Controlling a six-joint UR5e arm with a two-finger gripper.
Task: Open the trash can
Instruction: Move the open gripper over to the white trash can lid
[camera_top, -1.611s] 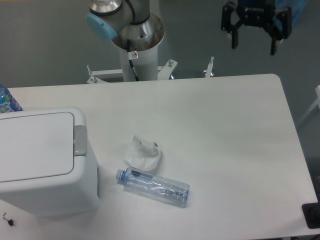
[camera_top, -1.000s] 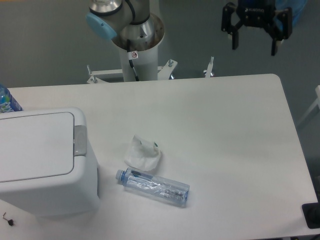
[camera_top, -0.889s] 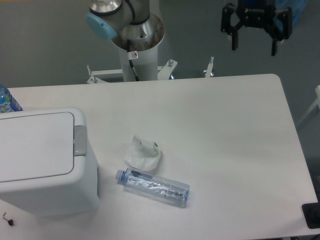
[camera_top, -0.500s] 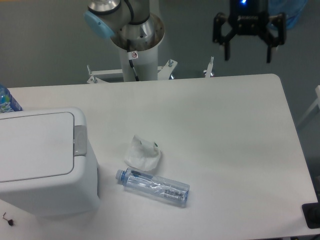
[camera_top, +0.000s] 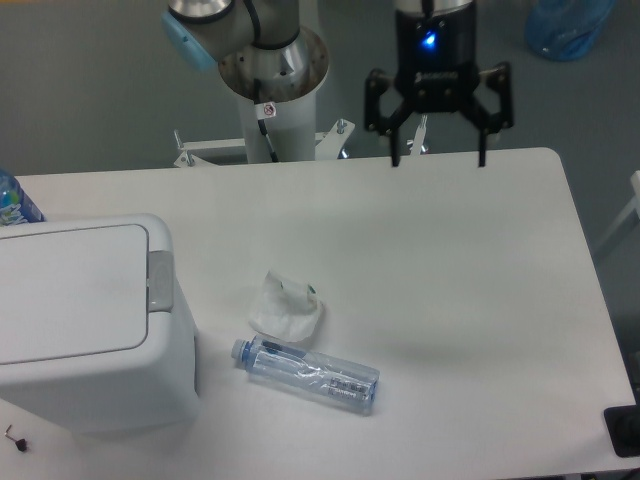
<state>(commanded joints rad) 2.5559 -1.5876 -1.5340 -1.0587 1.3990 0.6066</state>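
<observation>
The white boxy trash can (camera_top: 90, 320) stands at the table's left front, its flat lid shut, with a small grey latch button (camera_top: 160, 282) on its right edge. My gripper (camera_top: 438, 158) hangs open and empty above the table's far edge, right of centre, far from the trash can. Its black fingers (camera_top: 482, 150) point down and a blue light glows on its body.
A clear plastic bottle (camera_top: 308, 373) lies on its side near the table's front middle, with a crumpled white tissue (camera_top: 285, 306) just behind it. Another blue-labelled bottle (camera_top: 14, 205) peeks out behind the trash can. The arm's base column (camera_top: 272, 90) stands behind the table.
My gripper has moved left and down from the upper right corner to above the table's far edge, staying open. Nothing on the table has moved.
</observation>
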